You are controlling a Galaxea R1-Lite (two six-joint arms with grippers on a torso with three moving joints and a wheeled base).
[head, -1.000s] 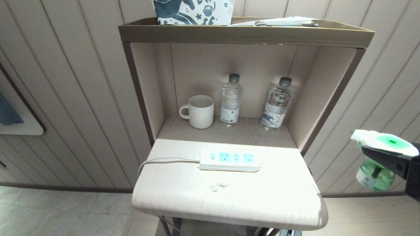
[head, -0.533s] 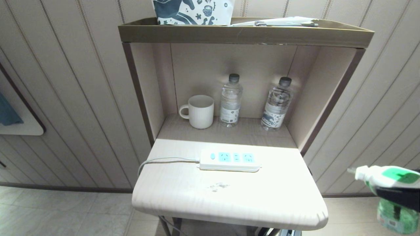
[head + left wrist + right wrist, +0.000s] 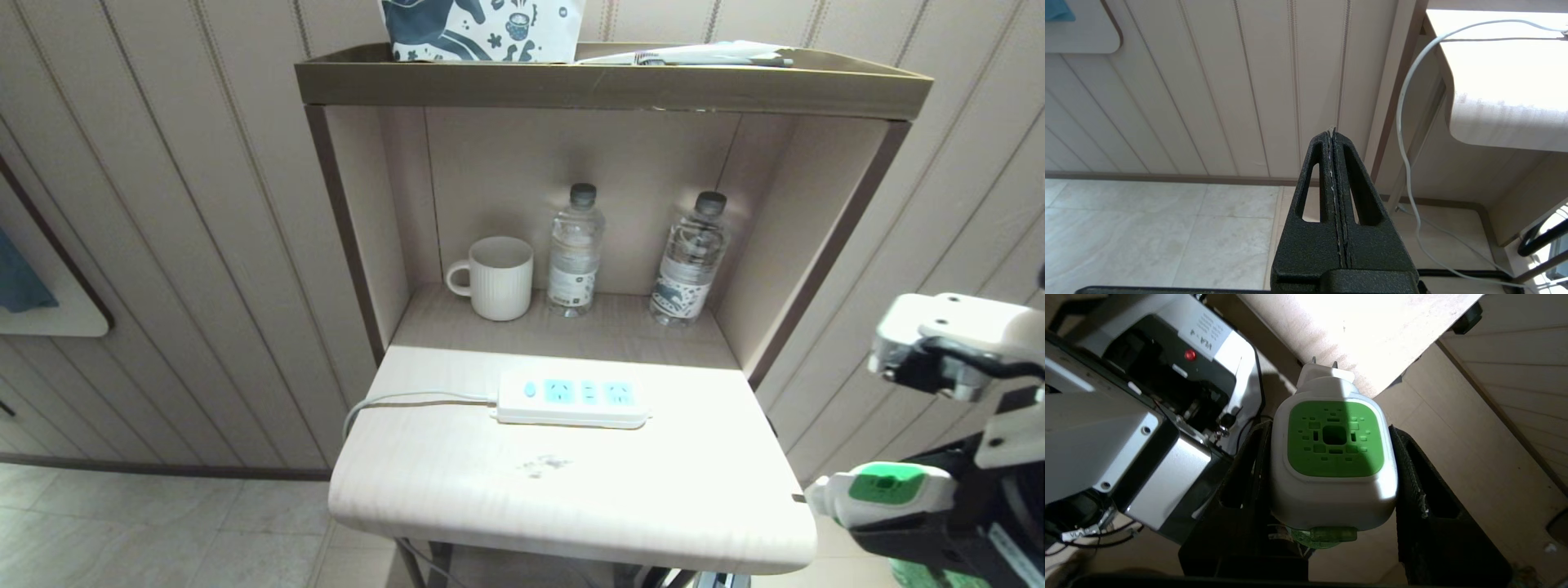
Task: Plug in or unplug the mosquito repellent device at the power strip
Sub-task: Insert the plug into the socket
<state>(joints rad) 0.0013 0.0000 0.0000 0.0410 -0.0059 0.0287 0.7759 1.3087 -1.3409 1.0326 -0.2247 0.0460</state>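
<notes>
The left gripper (image 3: 1334,134), a black two-pronged clamp, was parked low beside the stand over the pale tiled floor (image 3: 1147,228), its fingers (image 3: 1323,171) pressed flat together with nothing between them. A pale cord (image 3: 408,400) ran from the left edge of the light wood worktop (image 3: 571,498) to the long flat white power strip with three light-blue socket faces (image 3: 573,399), which lay flat near the middle of the worktop with all sockets unoccupied. In the recess behind it stood a white ribbed mug (image 3: 496,278) and two clear plastic water bottles (image 3: 575,251), all upright and apart from one another. Well to the right, off the worktop's front right corner, the right gripper (image 3: 1333,457) held the white rounded mosquito repellent device with the green perforated top (image 3: 1335,439), its black fingers (image 3: 1412,477) closed against both sides of the body. The device's metal prongs pointed toward the worktop edge. It touched neither the worktop nor the power strip.
</notes>
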